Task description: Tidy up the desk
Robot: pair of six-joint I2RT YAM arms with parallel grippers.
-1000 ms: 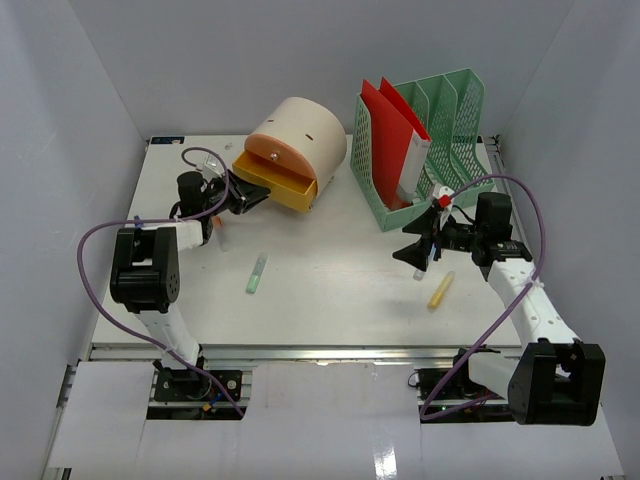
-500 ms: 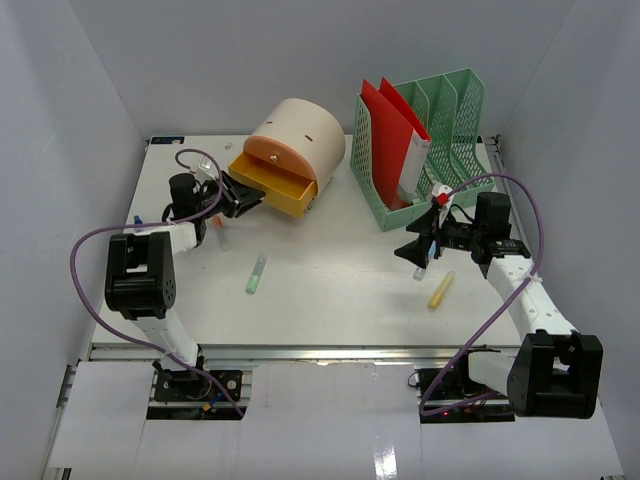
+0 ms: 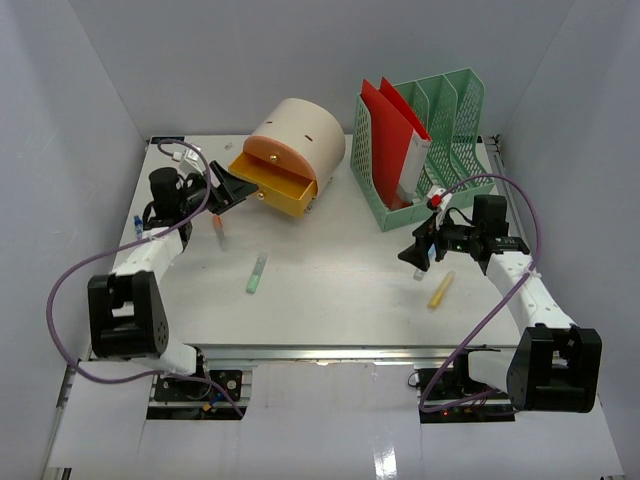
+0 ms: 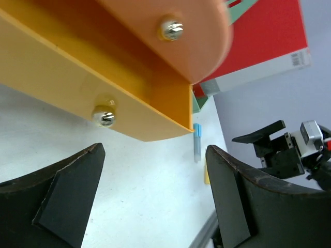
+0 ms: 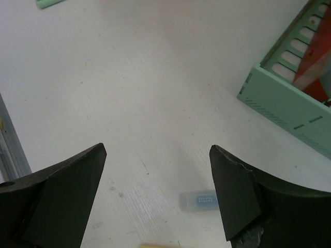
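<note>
readable text: none | white folder label (image 4: 258,72): barcode-like mark, illegible | small blue item (image 5: 201,200): print too blurred

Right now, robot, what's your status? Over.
Left gripper open by the pulled-out orange plastic drawer. Right gripper open, empty. Large flat white desk: slim green marker, slim yellow marker loose. Nothing in the way.

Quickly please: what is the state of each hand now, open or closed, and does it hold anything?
Left hand: open, holding nothing.
Right hand: open, holding nothing.
</note>
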